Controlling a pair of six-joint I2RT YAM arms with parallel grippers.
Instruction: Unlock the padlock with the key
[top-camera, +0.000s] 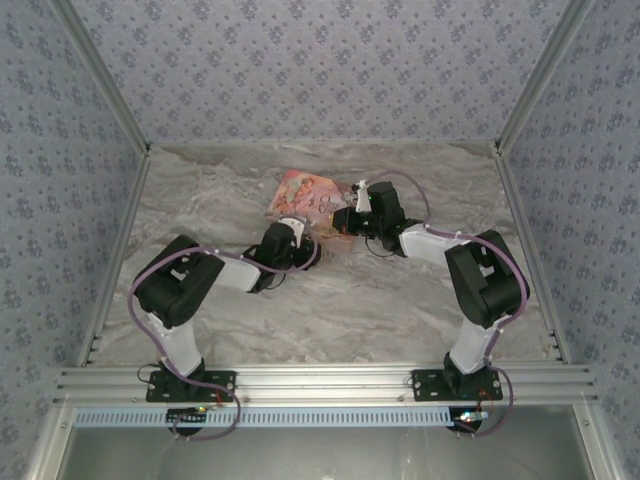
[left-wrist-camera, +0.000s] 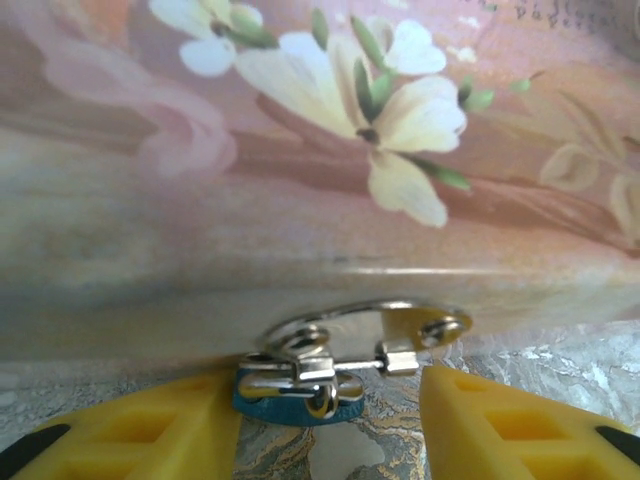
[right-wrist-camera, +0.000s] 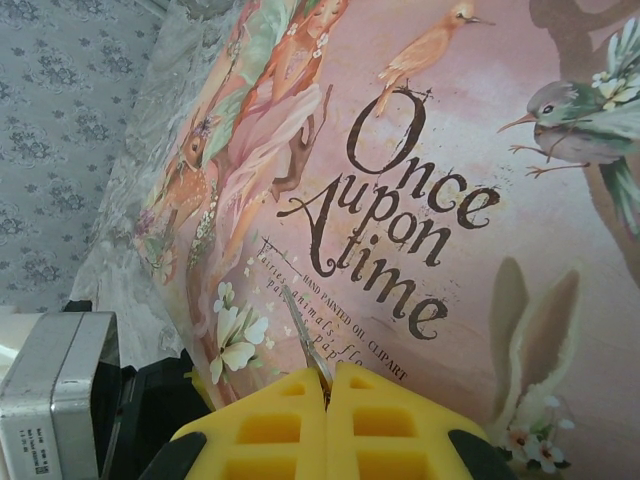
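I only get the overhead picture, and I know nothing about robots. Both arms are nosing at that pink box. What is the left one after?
Observer: Its wrist camera shows a tiny padlock, blue body and silver shackle, at the edge of the pink box. It sits between the open yellow fingers of the left gripper.
Operator: And the right one?
Observer: The right gripper is shut on a thin silver key that sticks out past its tips.
Operator: What is printed on the box?
Observer: The words "Once upon a time", with birds and a rabbit.
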